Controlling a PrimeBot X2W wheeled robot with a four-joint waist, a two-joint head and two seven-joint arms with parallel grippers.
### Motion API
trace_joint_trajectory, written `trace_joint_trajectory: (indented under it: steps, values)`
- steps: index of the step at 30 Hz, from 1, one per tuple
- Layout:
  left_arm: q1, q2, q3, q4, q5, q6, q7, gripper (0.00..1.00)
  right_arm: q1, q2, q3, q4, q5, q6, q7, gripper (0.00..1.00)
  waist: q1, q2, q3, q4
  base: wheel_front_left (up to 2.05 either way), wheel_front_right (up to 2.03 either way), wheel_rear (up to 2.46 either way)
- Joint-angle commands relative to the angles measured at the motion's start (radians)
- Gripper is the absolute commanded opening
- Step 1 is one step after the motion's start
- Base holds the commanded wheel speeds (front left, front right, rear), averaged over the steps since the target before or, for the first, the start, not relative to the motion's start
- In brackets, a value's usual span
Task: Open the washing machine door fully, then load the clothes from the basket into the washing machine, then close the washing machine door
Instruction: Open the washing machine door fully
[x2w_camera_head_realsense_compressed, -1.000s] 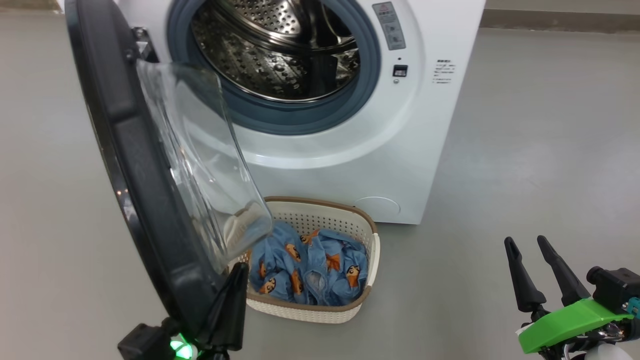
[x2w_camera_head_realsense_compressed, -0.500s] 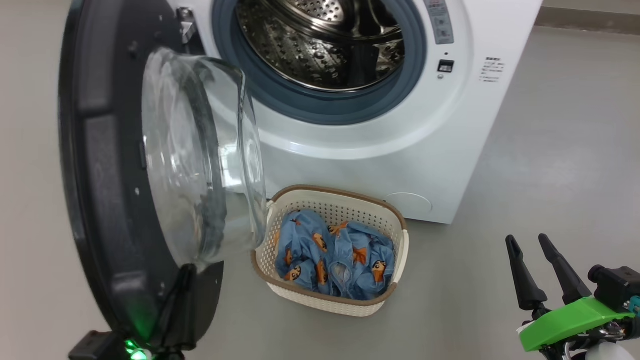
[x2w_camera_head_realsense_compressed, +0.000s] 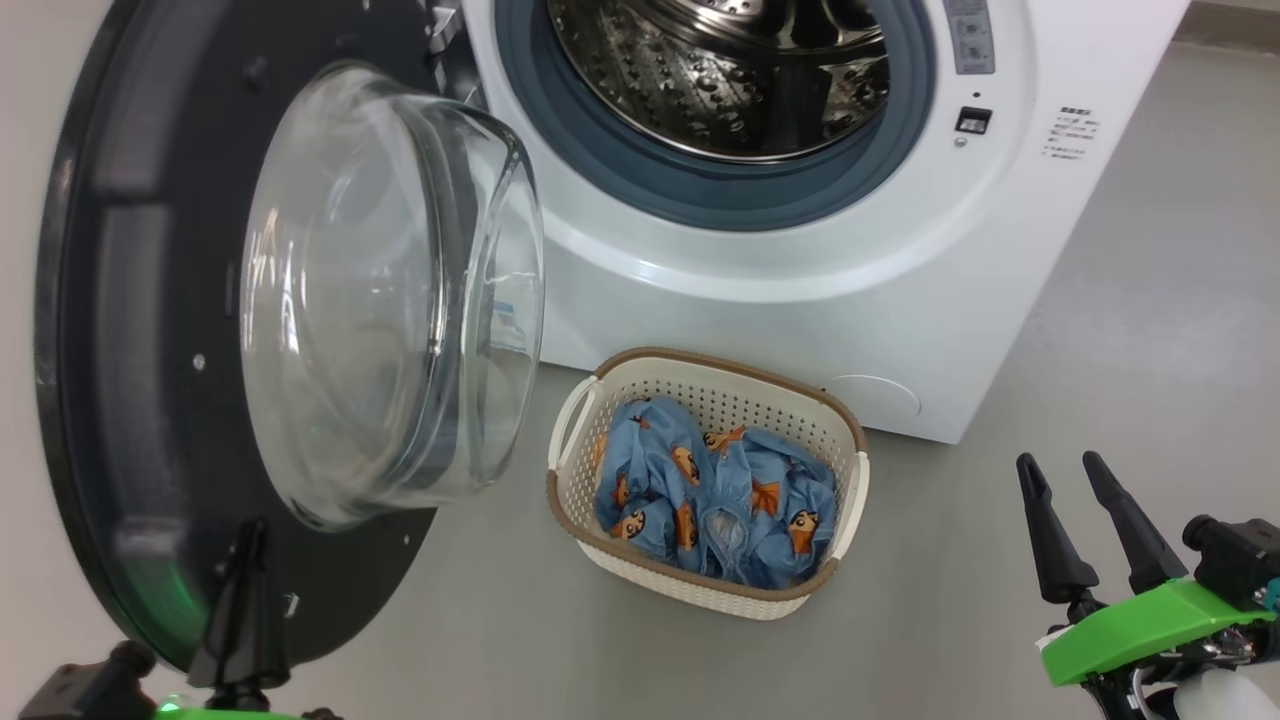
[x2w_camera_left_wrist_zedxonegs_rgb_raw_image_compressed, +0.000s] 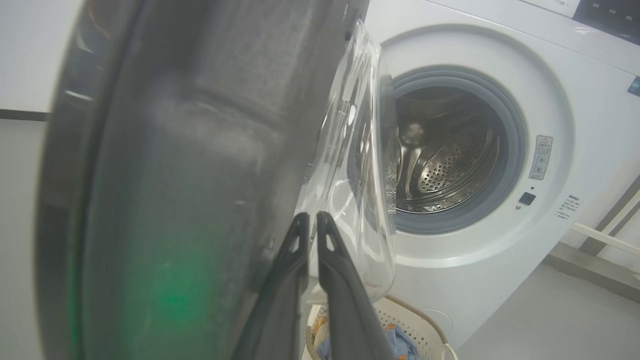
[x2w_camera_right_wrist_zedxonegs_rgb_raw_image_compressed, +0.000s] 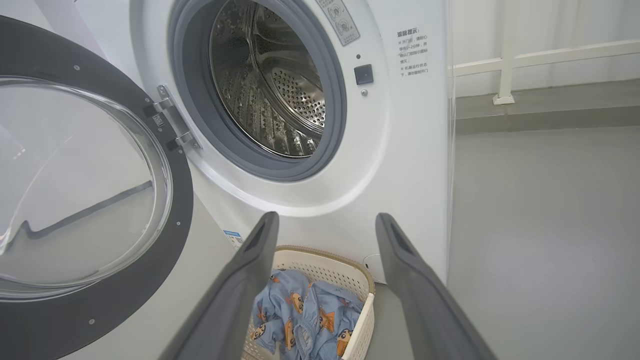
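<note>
At lower left, the left gripper (x2w_camera_left_wrist_zedxonegs_rgb_raw_image_compressed: 310, 217), fingers pressed together, rests against the open door (x2w_camera_head_realsense_compressed: 110, 300), on its black rim. It could slip off, letting the door swing back over the basket (x2w_camera_head_realsense_compressed: 700, 358) of clothes (x2w_camera_head_realsense_compressed: 720, 490) before the washer (x2w_camera_head_realsense_compressed: 760, 320). The right gripper (x2w_camera_head_realsense_compressed: 1058, 462) hovers low right, fingers apart, pointing up.

Smooth pale grey floor (x2w_camera_head_realsense_compressed: 1120, 330), seamless, with a faint sheen; it runs in front of the washing machine (x2w_camera_head_realsense_compressed: 800, 320) and off to its right. Light even and soft. Right of the machine and further back: a darker grey kerb (x2w_camera_right_wrist_zedxonegs_rgb_raw_image_compressed: 550, 112) along the floor's edge, with a white rail (x2w_camera_right_wrist_zedxonegs_rgb_raw_image_compressed: 565, 52) above it on a white post (x2w_camera_right_wrist_zedxonegs_rgb_raw_image_compressed: 506, 60) with a flat foot. Pale surface (x2w_camera_right_wrist_zedxonegs_rgb_raw_image_compressed: 550, 20) behind the rail, wall or curtain, cannot tell. Left of the machine: white wall (x2w_camera_left_wrist_zedxonegs_rgb_raw_image_compressed: 22, 50) crossed by a dark horizontal strip (x2w_camera_left_wrist_zedxonegs_rgb_raw_image_compressed: 20, 115).
</note>
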Motion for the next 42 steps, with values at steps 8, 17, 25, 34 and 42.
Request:
trace_joint_trajectory:
  steps: [8, 17, 25, 34, 42]
  values:
    - [-0.066, 0.074, 0.103, 0.052, -0.024, 0.013, -0.005, 0.00, -0.048, -0.006, 0.019, -0.020, -0.010, 0.008, -0.012, 1.00, 0.0000, -0.0001, 0.027, 0.036, 0.00, 0.00, 0.00]
    - [-0.124, 0.115, 0.136, 0.123, -0.035, 0.005, -0.003, 0.00, -0.061, -0.009, 0.015, -0.020, -0.011, 0.008, -0.012, 1.00, 0.0000, -0.0001, 0.050, 0.057, 0.00, 0.00, 0.00]
    - [-0.207, 0.164, 0.138, 0.195, -0.029, -0.014, 0.013, 0.00, -0.089, -0.012, 0.018, -0.023, -0.018, 0.008, -0.012, 1.00, 0.0000, -0.0001, 0.093, 0.068, 0.00, 0.00, 0.00]
    - [-0.287, 0.201, 0.137, 0.292, -0.024, -0.028, 0.019, 0.00, -0.116, -0.015, 0.018, -0.020, -0.023, 0.008, -0.012, 1.00, 0.0000, -0.0001, 0.130, 0.070, 0.00, 0.00, 0.00]
    - [-0.352, 0.237, 0.128, 0.389, -0.009, -0.044, 0.018, 0.00, -0.123, -0.005, 0.020, -0.018, -0.026, 0.008, -0.012, 1.00, 0.0000, -0.0001, 0.145, 0.075, 0.00, 0.00, 0.00]
